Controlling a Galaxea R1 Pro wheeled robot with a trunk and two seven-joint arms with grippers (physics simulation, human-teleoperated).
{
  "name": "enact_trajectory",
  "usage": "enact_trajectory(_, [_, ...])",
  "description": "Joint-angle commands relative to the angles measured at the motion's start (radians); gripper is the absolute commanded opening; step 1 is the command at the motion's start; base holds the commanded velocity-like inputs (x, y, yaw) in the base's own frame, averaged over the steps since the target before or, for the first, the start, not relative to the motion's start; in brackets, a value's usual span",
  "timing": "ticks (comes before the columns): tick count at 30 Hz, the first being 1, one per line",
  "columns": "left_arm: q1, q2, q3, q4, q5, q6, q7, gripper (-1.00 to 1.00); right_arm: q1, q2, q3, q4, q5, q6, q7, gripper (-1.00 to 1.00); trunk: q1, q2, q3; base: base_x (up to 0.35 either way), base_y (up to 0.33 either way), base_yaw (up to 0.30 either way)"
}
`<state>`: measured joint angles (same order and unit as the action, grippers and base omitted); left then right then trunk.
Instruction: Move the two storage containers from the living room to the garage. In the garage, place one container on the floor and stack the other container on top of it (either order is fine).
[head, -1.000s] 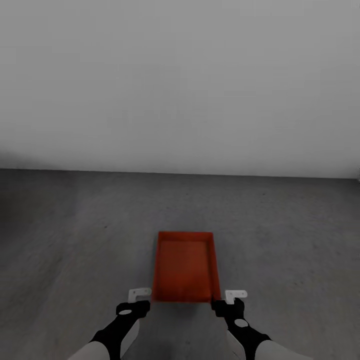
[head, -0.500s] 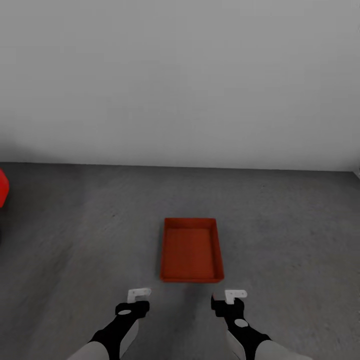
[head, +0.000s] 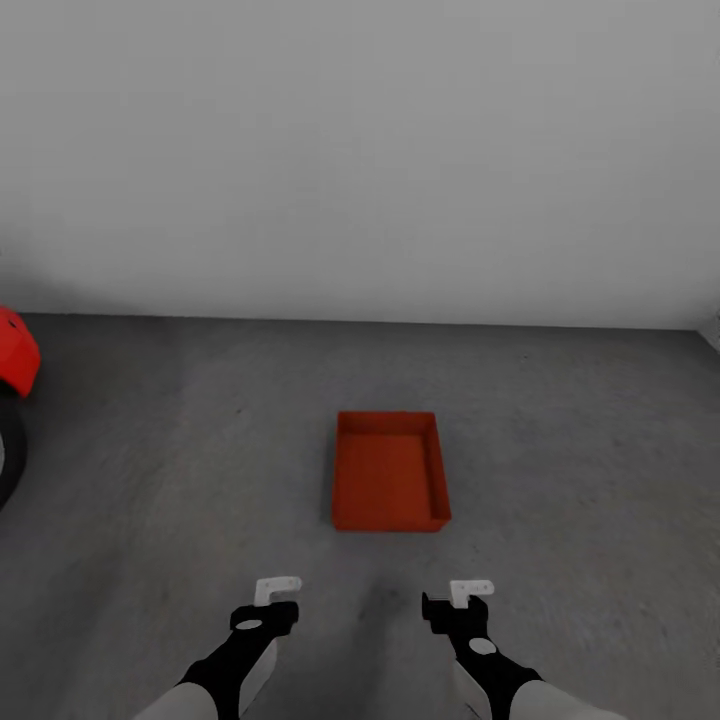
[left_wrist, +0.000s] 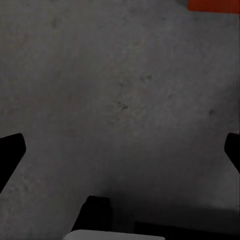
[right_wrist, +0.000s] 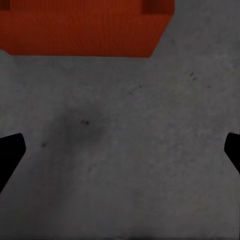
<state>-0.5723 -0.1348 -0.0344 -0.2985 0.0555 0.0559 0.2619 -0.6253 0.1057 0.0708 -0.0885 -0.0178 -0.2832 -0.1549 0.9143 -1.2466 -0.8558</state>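
One orange-red bin (head: 389, 472) sits upright on the grey concrete floor (head: 560, 450), lidless, its inside bare. A pale wall (head: 360, 150) stands beyond the bin. Left gripper (head: 272, 598) and right gripper (head: 458, 598) hang nearer than the bin, clear of it. Both are spread wide and hold nothing. A red car (head: 15, 352) shows off to the bin's left, well apart.

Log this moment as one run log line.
place: garage | storage container: on concrete floor, nothing stacked on it | left gripper: open, empty | right gripper: open, empty | red car: at left edge
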Motion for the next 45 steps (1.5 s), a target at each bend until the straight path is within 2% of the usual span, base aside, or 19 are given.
enact_trajectory(1, [0.000,0.001,-0.004,-0.002,0.006,0.006,0.005,1.00,-0.001,0.000,0.007,0.001,-0.002,-0.002,-0.006,1.00,0.000,0.000,-0.001,-0.199,0.008,0.000])
enact_trajectory(5, [0.000,0.002,-0.007,0.001,0.006,0.006,0.005,1.00,-0.001,-0.001,0.007,0.001,-0.001,-0.002,-0.011,1.00,0.000,0.000,-0.001,-0.070,0.003,0.000])
enact_trajectory(6, [0.000,0.005,-0.007,0.005,0.007,0.007,0.004,1.00,-0.001,-0.008,0.006,0.001,-0.001,-0.002,-0.013,1.00,0.000,0.000,-0.001,-0.014,0.001,0.000])
enact_trajectory(8, [0.000,0.016,-0.006,0.013,0.008,0.007,0.004,1.00,-0.001,-0.037,0.005,0.002,-0.002,-0.001,-0.014,1.00,0.000,0.000,-0.001,-0.008,0.000,0.000])
enact_trajectory(9, [0.000,0.030,-0.005,0.020,0.011,0.007,0.003,1.00,-0.001,-0.065,0.005,0.004,-0.003,0.000,-0.014,1.00,0.000,0.000,-0.001,-0.005,0.000,0.000])
enact_trajectory(10, [0.000,0.040,-0.004,0.025,0.014,0.007,0.002,1.00,-0.001,-0.079,0.005,0.008,-0.003,0.000,-0.013,1.00,0.000,0.000,-0.001,-0.004,0.000,0.000])
enact_trajectory(12, [0.000,0.093,0.001,0.049,0.038,0.007,-0.004,1.00,-0.001,-0.127,0.004,0.036,-0.007,0.002,-0.008,1.00,0.000,0.000,-0.001,-0.002,0.000,0.000])
enact_trajectory(13, [0.000,0.147,0.005,0.080,0.087,0.006,-0.008,1.00,-0.001,-0.151,0.004,0.082,-0.014,0.006,-0.004,1.00,0.000,0.000,-0.001,0.000,0.000,0.000])
enact_trajectory(15, [0.000,0.193,0.006,0.120,0.141,0.006,-0.011,1.00,-0.006,-0.162,0.004,0.107,-0.018,0.012,0.001,1.00,0.000,0.000,-0.001,0.000,0.000,0.000])
enact_trajectory(17, [0.000,0.212,0.005,0.147,0.163,0.006,-0.012,1.00,-0.008,-0.164,0.004,0.113,-0.018,0.014,0.003,1.00,0.000,0.000,-0.001,0.000,0.000,0.000])
enact_trajectory(18, [0.000,0.228,0.005,0.183,0.178,0.005,-0.012,1.00,-0.009,-0.165,0.004,0.117,-0.018,0.015,0.003,1.00,0.000,0.000,-0.001,0.000,0.000,0.000])
enact_trajectory(20, [0.002,0.243,0.005,0.242,0.192,0.006,-0.013,1.00,0.004,-0.165,0.005,0.120,-0.017,0.017,0.005,1.00,0.000,0.000,-0.001,0.000,0.000,0.000])
enact_trajectory(23, [0.004,0.252,0.005,0.276,0.197,0.007,-0.013,1.00,0.049,-0.166,0.005,0.122,-0.015,0.029,0.005,1.00,0.000,0.000,-0.001,0.000,0.000,0.000])
enact_trajectory(29, [0.021,0.253,0.003,0.296,0.193,0.006,-0.022,1.00,0.192,-0.158,0.006,0.123,-0.011,0.059,0.013,1.00,0.000,0.000,-0.001,0.000,0.000,0.000])
enact_trajectory(32, [0.090,0.251,0.002,0.297,0.190,0.004,-0.086,1.00,0.265,-0.156,0.007,0.124,-0.011,0.064,0.027,1.00,0.000,0.000,-0.001,0.000,0.000,0.000])
enact_trajectory(34, [0.148,0.250,0.000,0.296,0.185,0.000,-0.164,1.00,0.316,-0.151,0.007,0.124,-0.011,0.066,0.032,1.00,0.000,0.000,-0.001,0.000,0.000,0.000])
enact_trajectory(36, [0.174,0.250,0.000,0.297,0.186,-0.020,-0.201,1.00,0.351,-0.140,0.007,0.124,-0.011,0.066,0.033,1.00,0.000,0.000,-0.001,0.000,0.000,0.000])
enact_trajectory(40, [0.195,0.251,0.001,0.298,0.194,-0.099,-0.230,1.00,0.402,-0.122,0.007,0.124,-0.011,0.067,0.035,1.00,0.000,0.000,-0.001,0.000,0.000,0.000])
enact_trajectory(45, [0.201,0.251,0.001,0.298,0.193,-0.148,-0.238,1.00,0.426,-0.117,0.007,0.124,-0.011,0.068,0.035,1.00,0.000,0.000,0.000,0.000,0.000,0.000])
